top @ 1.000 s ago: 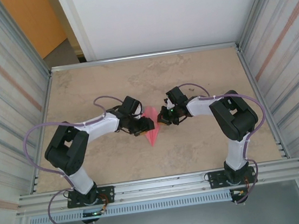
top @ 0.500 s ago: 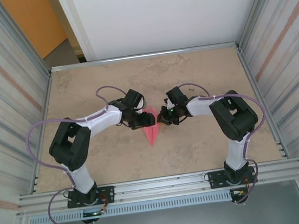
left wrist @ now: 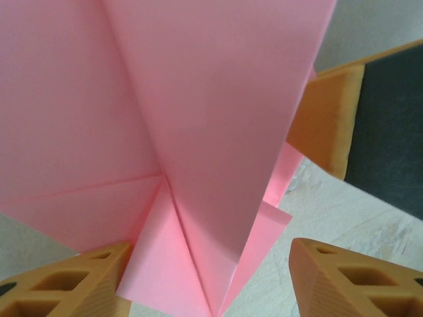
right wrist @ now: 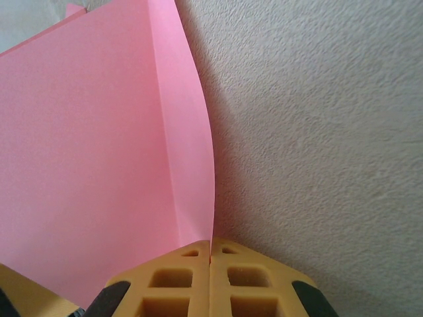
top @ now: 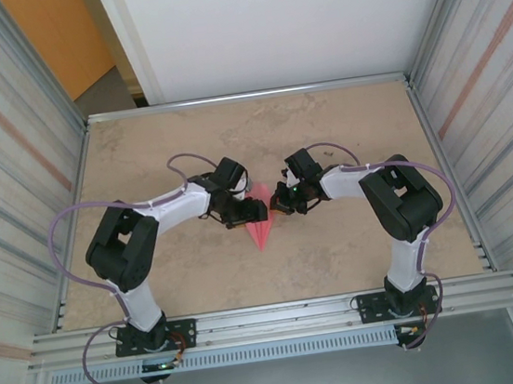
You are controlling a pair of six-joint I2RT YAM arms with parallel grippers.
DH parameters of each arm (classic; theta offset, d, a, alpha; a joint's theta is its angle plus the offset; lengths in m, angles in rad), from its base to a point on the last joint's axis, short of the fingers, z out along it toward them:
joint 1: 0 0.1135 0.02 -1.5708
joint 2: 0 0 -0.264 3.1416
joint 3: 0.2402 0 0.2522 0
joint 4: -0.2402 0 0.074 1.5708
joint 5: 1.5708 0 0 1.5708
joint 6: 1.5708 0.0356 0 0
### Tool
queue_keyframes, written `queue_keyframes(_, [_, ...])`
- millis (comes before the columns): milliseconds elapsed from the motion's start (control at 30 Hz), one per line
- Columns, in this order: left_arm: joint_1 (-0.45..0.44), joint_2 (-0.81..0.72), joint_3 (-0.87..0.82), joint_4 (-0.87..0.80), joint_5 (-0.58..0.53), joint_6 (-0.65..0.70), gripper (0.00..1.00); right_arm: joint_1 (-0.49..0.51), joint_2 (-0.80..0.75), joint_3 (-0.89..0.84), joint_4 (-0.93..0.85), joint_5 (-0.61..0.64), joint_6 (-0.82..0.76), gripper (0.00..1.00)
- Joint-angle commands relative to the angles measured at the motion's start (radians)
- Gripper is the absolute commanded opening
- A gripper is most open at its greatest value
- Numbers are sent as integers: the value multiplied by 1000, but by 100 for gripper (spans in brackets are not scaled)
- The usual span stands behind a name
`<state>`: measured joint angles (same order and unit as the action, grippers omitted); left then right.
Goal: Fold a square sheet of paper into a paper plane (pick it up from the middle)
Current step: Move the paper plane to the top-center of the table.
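Observation:
The square sheet of paper, folded into a narrow pink paper plane, lies mid-table with its tip toward the arms. My left gripper sits at its left side, open. In the left wrist view the creased pink plane stands between the two orange fingers of the left gripper, which are spread apart and not pressing it. My right gripper is at the plane's right side. Its fingertips are pressed together, and the right gripper pinches an upright flap of the plane.
The tan table is bordered by a metal frame, with corrugated walls left and right and a white wall behind. An orange finger of the right gripper shows just beyond the paper in the left wrist view.
My left gripper has opened wider and shifted a little away from the bases and rightward along the plane. The right gripper has held still, shut on the paper.

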<state>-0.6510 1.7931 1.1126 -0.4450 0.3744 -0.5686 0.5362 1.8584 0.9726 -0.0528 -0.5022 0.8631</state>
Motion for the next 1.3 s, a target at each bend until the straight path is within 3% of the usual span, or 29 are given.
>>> queue_keyframes(0, [-19,-43,-17,19,39,-32,62,-2,13,24,-6,-9,17,1])
queue_keyframes(267, [-34,-17,4,32,42,-51,57,2,-6,26,0,-21,20,1])
queue_keyframes(533, [-36,18,30,14,27,-56,46,7,-26,29,2,-32,21,1])
queue_keyframes(1067, [-50,53,59,-33,-20,-48,44,11,-60,28,19,-57,39,1])
queue_keyframes(1267, [-50,53,62,-48,-41,-47,38,13,-56,34,18,-58,43,1])
